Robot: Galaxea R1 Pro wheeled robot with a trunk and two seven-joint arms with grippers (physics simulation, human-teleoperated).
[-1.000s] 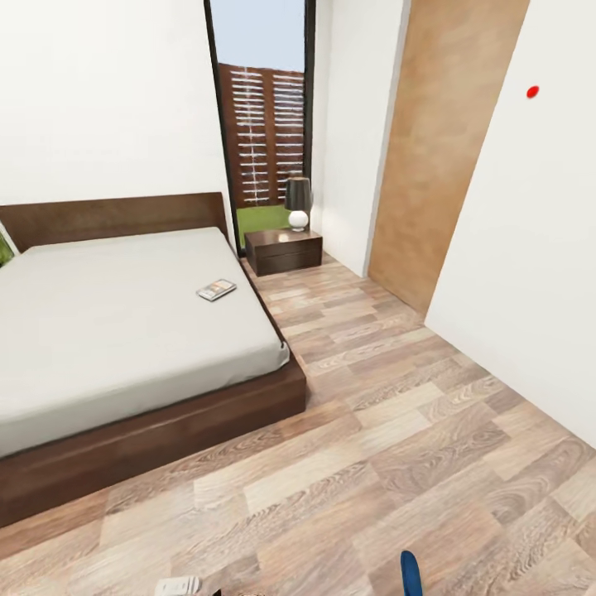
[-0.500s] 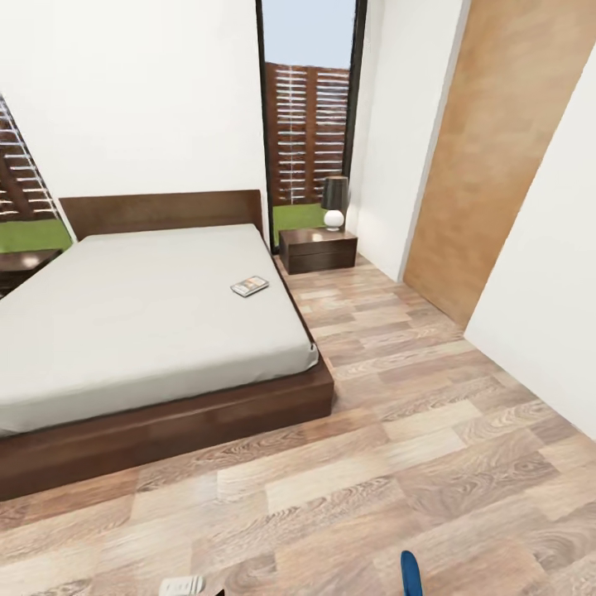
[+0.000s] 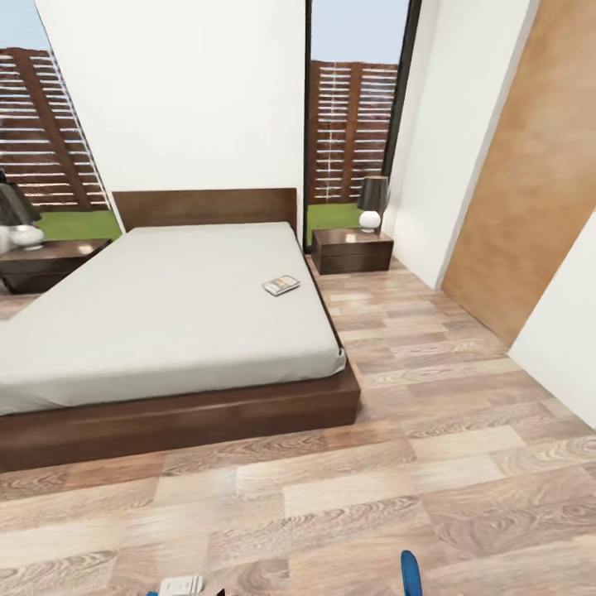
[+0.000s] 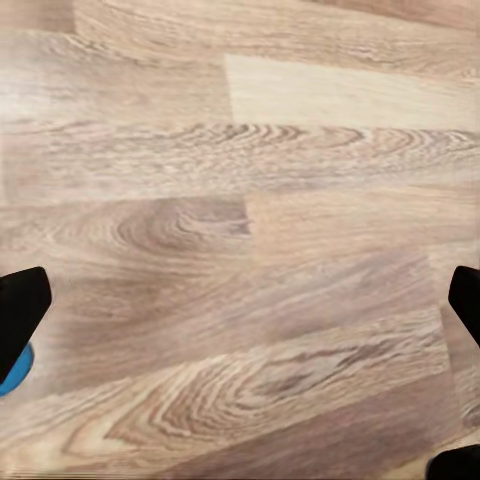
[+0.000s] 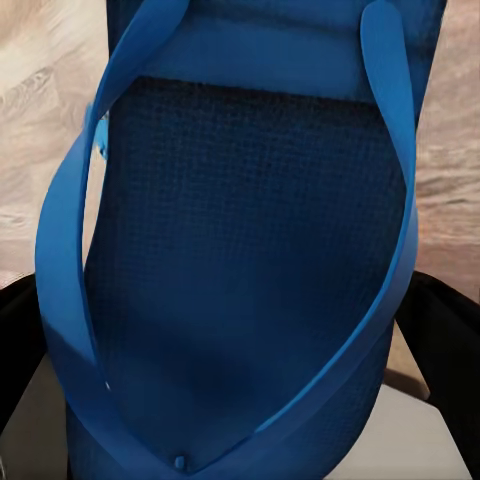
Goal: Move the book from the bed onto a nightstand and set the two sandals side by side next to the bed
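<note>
Camera has panned left; bed (image 3: 165, 323) still at left, book (image 3: 281, 285) near centre. Right gripper (image 5: 240, 400) pinches a sandal (image 5: 240, 250); left gripper (image 4: 240, 310) spread, empty. Carry step; next, set the sandal down beside the bed.

Much is cut off or left unclear here.

The book (image 3: 281, 285) on the bed (image 3: 165, 323) is too small for its cover to be read. The far nightstand (image 3: 45, 263) and its lamp (image 3: 16, 217) are clipped by the head view's edge. A blue sandal (image 3: 410, 574) is cropped at that view's lower edge. In the right wrist view, the sandal's toe and heel are cut off, and the contact of the dark fingers (image 5: 445, 350) is hidden. The left gripper's fingertips (image 4: 20, 310) are clipped by the frame, beside a blue scrap (image 4: 14, 372) too small to identify.
</note>
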